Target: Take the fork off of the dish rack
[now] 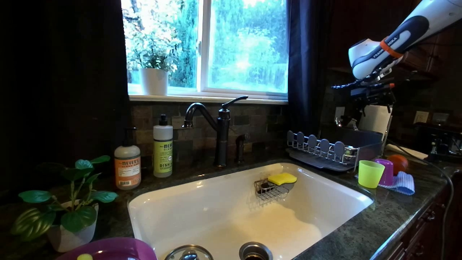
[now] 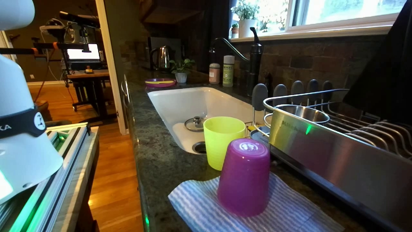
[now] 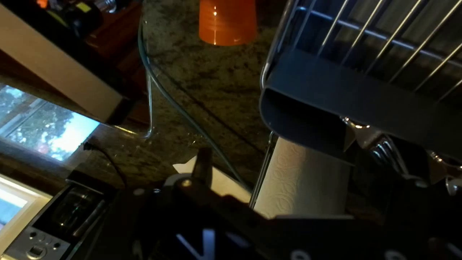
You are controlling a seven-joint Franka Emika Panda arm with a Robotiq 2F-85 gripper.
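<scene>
The dish rack stands on the counter beside the sink, with upright grey bars (image 1: 324,146) and a steel side panel (image 2: 322,151). In the wrist view its wires (image 3: 389,36) and blue-grey cutlery holder (image 3: 343,86) fill the upper right. A shiny fork (image 3: 388,151) stands in the holder, tines showing; its handle is hidden. Other cutlery (image 3: 442,159) shows at the right edge. My gripper (image 1: 375,107) hangs above the holder end of the rack, its fingers apart and nothing visible between them. In the wrist view one finger (image 3: 203,168) shows; the other is lost in darkness.
A white paper towel roll (image 3: 288,177) stands beside the cutlery holder, under the gripper. An orange cup (image 3: 227,21), a yellow-green cup (image 2: 222,141) and a purple cup (image 2: 244,177) with a striped cloth (image 2: 193,196) are near the rack. A cable (image 3: 180,108) crosses the counter.
</scene>
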